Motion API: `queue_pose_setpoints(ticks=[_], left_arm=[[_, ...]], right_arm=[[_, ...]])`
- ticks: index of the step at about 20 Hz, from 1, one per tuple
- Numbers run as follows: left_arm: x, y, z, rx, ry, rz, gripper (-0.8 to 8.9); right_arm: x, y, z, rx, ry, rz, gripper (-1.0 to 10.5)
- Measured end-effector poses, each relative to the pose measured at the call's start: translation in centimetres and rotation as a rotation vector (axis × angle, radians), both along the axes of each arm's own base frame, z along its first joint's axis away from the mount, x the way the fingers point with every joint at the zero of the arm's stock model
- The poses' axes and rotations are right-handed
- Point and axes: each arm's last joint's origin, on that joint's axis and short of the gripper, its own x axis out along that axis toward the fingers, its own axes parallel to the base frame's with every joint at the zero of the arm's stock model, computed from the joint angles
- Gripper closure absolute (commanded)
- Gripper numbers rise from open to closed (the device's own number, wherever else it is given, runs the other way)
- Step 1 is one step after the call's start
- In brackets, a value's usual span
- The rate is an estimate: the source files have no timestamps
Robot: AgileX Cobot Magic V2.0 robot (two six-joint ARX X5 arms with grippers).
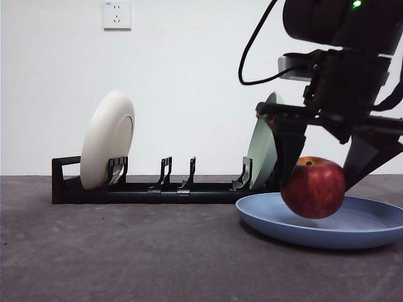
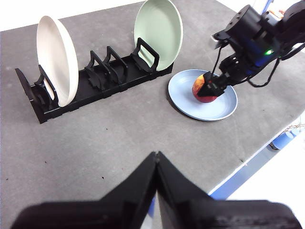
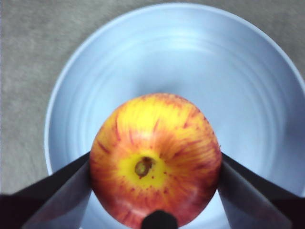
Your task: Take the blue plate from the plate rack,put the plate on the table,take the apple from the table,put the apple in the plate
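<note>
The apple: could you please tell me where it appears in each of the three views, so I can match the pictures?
Front view: the apple sits low on the right, between the right gripper's jaws, over the blue plate.
Left wrist view: small, upper right, on the plate beside the plate rack.
Right wrist view: it fills the centre, stem dimple facing the camera, jaws on both sides.
Shared landmark: the blue plate under it.

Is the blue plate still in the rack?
No, the blue plate lies flat on the table beside the plate rack, under the apple in the right gripper.
</note>
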Motion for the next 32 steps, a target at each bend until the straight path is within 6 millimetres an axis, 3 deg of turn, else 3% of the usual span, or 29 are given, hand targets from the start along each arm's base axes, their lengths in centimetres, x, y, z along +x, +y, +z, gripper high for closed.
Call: queue_pose_setpoints(ticks=[3,7,13,16,19,21,24,28,32], left_arm=[[0.0,0.0,0.0,0.000,0.000,0.000,8.22],[0.0,0.0,0.0,0.000,0.000,0.000,8.22],[0.0,0.0,0.0,0.000,0.001,0.000,8.22],[0.0,0.0,0.0,0.000,0.000,0.000,8.22],[0.0,0.0,0.0,0.000,0.001,0.000,8.22],[0.0,0.0,0.0,0.001,0.001,-0.001,8.21],[0.0,0.0,0.0,0.001,0.001,-0.001,8.21],[0.0,0.0,0.0,0.001,0.001,-0.001,8.17],[0.1,-0.2,0.0,0.005,0.003,-0.001,8.17]], right_arm=[[0.3,0.2,-1.0,-0.017,0.034,0.003,7.7],[0.3,0.2,-1.1,-0.017,0.035,0.003,4.4],[0.0,0.2,-0.8,-0.032,0.036,0.024,4.4],[-1.3,0.1,1.4,-0.011,-0.030,0.046,4.4],[-3.8,-0.2,4.4,0.013,-0.096,0.084,4.5],[-6.1,-0.6,6.6,0.055,-0.152,0.127,5.2],[-9.6,-1.8,10.0,0.155,-0.274,0.191,9.2],[-13.5,-4.6,12.7,0.267,-0.380,0.212,9.5],[-15.1,-6.4,13.5,0.305,-0.423,0.176,9.5]])
